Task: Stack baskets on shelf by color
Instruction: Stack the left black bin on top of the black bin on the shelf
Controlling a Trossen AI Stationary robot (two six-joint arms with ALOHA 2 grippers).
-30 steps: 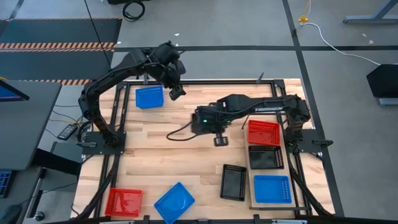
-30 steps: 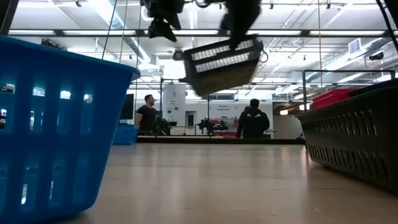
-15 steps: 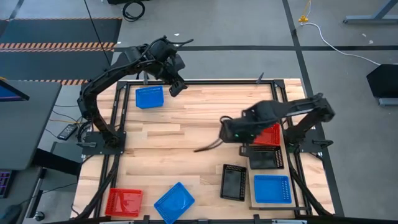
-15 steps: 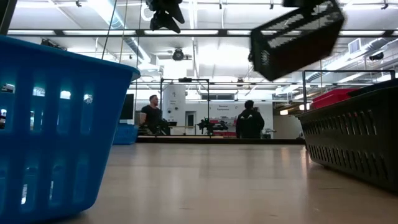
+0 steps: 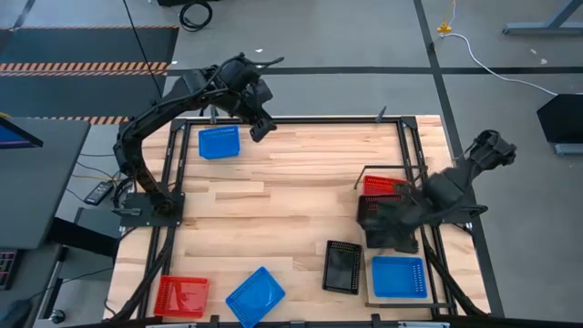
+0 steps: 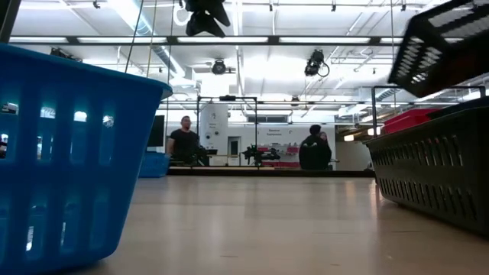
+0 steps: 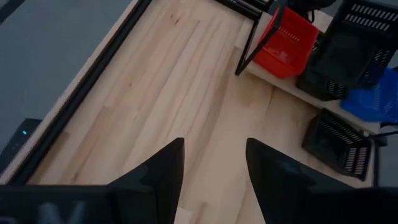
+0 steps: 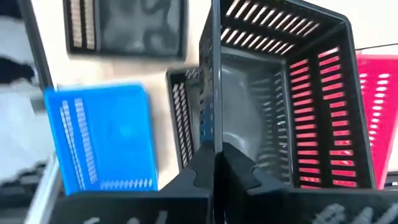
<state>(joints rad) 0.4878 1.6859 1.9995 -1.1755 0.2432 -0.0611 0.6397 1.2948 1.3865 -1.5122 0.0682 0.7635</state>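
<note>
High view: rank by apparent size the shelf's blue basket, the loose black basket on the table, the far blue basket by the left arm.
1. Shelf's blue basket, largest.
2. Loose black basket.
3. Far blue basket, smallest, clearly below the black one.

The right gripper (image 5: 393, 216) hangs over the right side of the table, its arm reaching in from the right edge with the wrist turned down and inward. Its fingers (image 8: 208, 168) are pinched together on the wall of a black basket (image 5: 381, 221) (held tilted, clear of the table). The left gripper (image 5: 259, 128) waits raised at the far left, fingers (image 7: 163, 168) spread apart.
</note>
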